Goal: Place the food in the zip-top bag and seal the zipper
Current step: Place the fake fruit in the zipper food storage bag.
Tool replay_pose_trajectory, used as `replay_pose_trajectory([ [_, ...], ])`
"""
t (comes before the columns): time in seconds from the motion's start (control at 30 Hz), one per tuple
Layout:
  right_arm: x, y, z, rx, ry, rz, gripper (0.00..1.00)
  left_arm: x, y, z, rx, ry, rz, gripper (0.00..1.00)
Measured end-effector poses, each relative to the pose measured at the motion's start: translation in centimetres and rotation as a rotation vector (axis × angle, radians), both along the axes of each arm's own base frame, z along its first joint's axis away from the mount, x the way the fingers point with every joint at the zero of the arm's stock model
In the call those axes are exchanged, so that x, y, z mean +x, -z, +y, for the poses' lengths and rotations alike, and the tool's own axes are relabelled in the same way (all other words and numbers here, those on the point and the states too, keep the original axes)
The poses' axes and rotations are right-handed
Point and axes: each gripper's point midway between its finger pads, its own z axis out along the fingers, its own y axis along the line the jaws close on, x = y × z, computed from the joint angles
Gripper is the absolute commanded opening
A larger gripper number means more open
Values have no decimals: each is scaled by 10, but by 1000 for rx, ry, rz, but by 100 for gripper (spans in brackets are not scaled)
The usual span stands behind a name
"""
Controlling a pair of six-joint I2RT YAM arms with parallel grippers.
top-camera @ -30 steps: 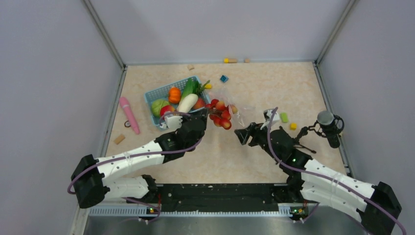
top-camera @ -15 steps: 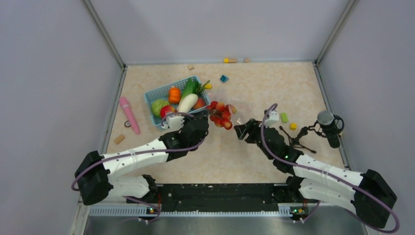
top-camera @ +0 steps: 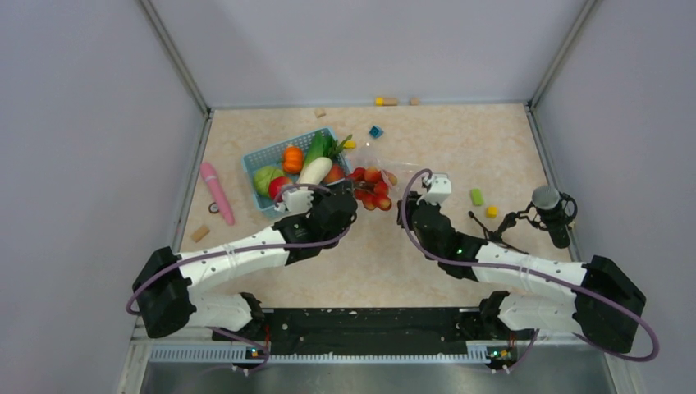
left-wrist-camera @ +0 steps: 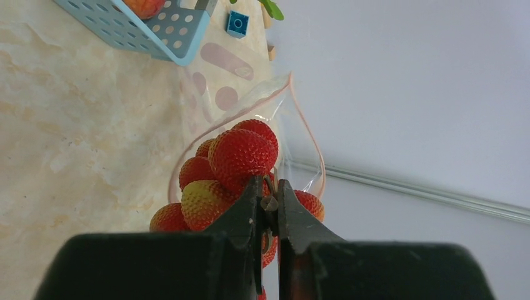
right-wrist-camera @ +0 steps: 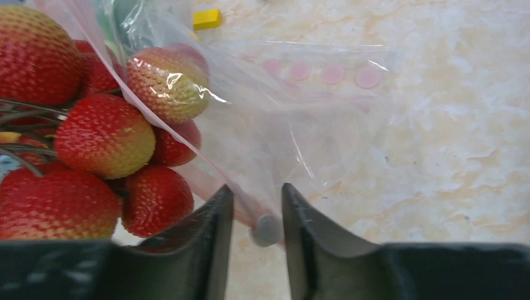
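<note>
My left gripper [top-camera: 354,197] [left-wrist-camera: 269,194] is shut on the stem of the red-yellow cherries [top-camera: 373,187] [left-wrist-camera: 240,153] and holds the bunch at the mouth of the clear zip-top bag [top-camera: 392,170] [left-wrist-camera: 306,134]. In the right wrist view the cherries [right-wrist-camera: 103,134] sit partly behind the bag's film [right-wrist-camera: 312,119]. My right gripper [top-camera: 404,205] [right-wrist-camera: 255,190] is open and straddles the pink zipper [right-wrist-camera: 245,209] at the bag's near edge, with a gap on both sides. More food lies in the blue basket [top-camera: 254,164]: an orange fruit [top-camera: 293,158], a white radish [top-camera: 314,171] and green leaves [top-camera: 320,146].
A pink stick toy [top-camera: 217,191] lies left of the basket. Small blocks sit nearby: blue [top-camera: 375,131], green [top-camera: 476,196], yellow [top-camera: 492,211]. A black microphone on a stand [top-camera: 551,213] is at the right edge. Walls close in the back and both sides.
My right arm has swung left and forward to the bag's near edge, and its jaws have narrowed around the zipper. The left gripper has nudged the cherries further toward the bag.
</note>
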Motion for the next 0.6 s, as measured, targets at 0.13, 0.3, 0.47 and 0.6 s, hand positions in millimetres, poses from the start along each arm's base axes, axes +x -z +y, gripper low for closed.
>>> replay_pose_trajectory([
  [0.13, 5, 9, -6, -62, 39, 9, 3, 2, -3, 0, 14, -6, 3, 0],
  [0.3, 3, 9, -2, -81, 8, 18, 0, 5, -13, -2, 42, -13, -9, 0],
  [0.47, -7, -11, 20, -8, -128, 14, 0, 15, -22, -4, 83, -52, -16, 0],
  [0.6, -18, -21, 32, 30, -223, 18, 0, 17, -17, 1, 119, -85, -7, 0],
])
